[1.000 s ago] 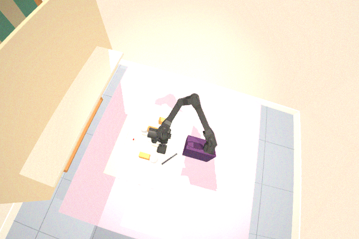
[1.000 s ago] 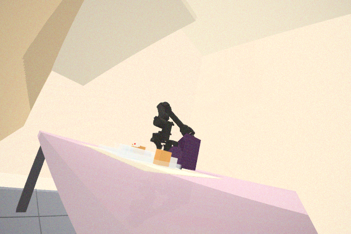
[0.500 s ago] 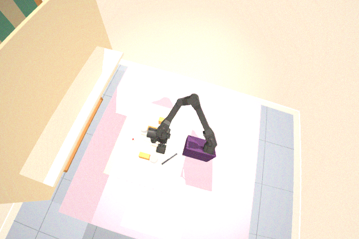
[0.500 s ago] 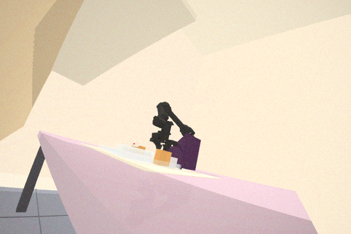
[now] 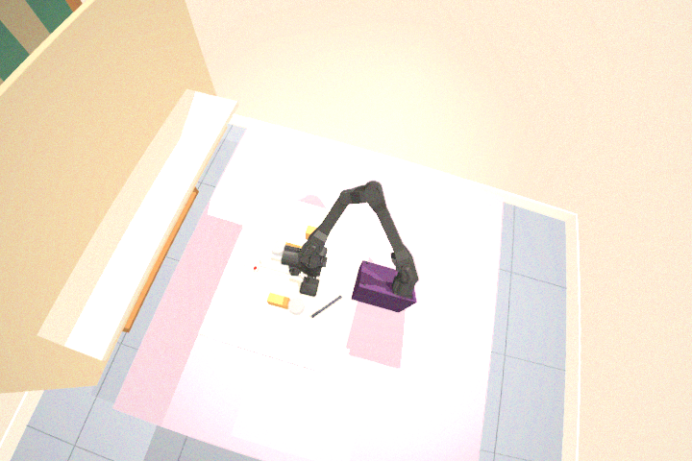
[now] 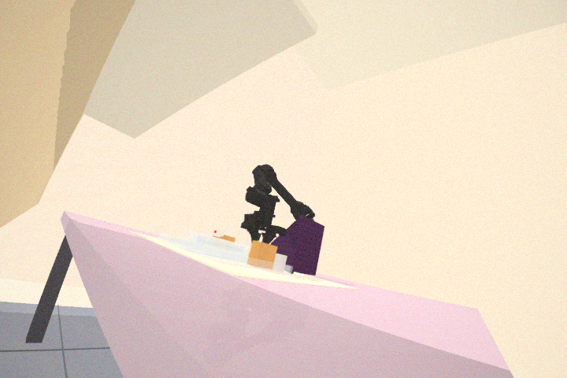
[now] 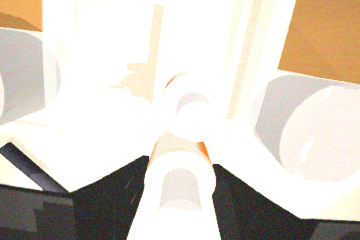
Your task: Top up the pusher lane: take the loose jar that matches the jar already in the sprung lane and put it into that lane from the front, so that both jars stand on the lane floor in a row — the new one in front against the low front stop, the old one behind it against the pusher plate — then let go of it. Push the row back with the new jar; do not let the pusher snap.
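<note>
My gripper (image 7: 180, 166) (image 5: 299, 261) (image 6: 259, 227) is shut on a small jar (image 7: 180, 197) with an orange body and a white lid, held low over the table. Right ahead of it in the wrist view stands a matching small jar (image 7: 194, 114) in the white sprung lane (image 7: 108, 65) (image 6: 204, 244). The two jars look close together; I cannot tell whether they touch. The lane's walls and pusher plate are washed out in the glare. A small red mark (image 5: 255, 268) (image 6: 215, 231) shows at the lane's far end.
Orange boxes and separate upright pale cylinders stand to the right (image 7: 308, 132) (image 5: 279, 300) (image 6: 261, 254) and to the left (image 7: 13, 75) of the lane. A thin dark rod (image 5: 326, 306) (image 7: 28, 160) lies on the table. The arm's purple base box (image 5: 378, 285) (image 6: 302, 245) stands behind.
</note>
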`<action>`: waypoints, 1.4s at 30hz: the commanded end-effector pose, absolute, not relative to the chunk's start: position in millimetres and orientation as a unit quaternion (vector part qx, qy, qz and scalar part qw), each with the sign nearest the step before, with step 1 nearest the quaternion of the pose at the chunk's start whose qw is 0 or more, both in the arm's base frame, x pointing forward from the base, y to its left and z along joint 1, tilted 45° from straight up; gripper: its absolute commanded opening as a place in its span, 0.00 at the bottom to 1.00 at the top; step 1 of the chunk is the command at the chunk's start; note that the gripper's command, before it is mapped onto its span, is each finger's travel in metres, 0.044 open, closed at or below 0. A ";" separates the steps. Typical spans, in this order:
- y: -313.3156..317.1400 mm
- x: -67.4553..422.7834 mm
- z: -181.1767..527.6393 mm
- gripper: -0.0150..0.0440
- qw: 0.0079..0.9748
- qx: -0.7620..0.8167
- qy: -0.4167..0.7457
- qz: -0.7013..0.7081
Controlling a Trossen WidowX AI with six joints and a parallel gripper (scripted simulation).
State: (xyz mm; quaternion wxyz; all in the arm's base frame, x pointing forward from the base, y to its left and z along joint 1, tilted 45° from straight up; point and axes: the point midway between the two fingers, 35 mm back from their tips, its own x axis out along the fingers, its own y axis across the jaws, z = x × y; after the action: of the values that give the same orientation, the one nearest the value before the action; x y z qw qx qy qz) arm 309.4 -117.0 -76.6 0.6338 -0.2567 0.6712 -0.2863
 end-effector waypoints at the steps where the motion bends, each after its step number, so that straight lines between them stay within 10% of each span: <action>1: -117.1 323.3 -72.3 0.25 0.645 -0.254 0.659 -0.291; 42: -114.8 336.5 -69.1 0.25 0.645 -0.254 0.659 -0.291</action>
State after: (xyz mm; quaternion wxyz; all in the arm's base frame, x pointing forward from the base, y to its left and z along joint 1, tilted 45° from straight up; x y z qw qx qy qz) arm 323.2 -117.0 -73.1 0.6320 -0.2571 0.6729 -0.2858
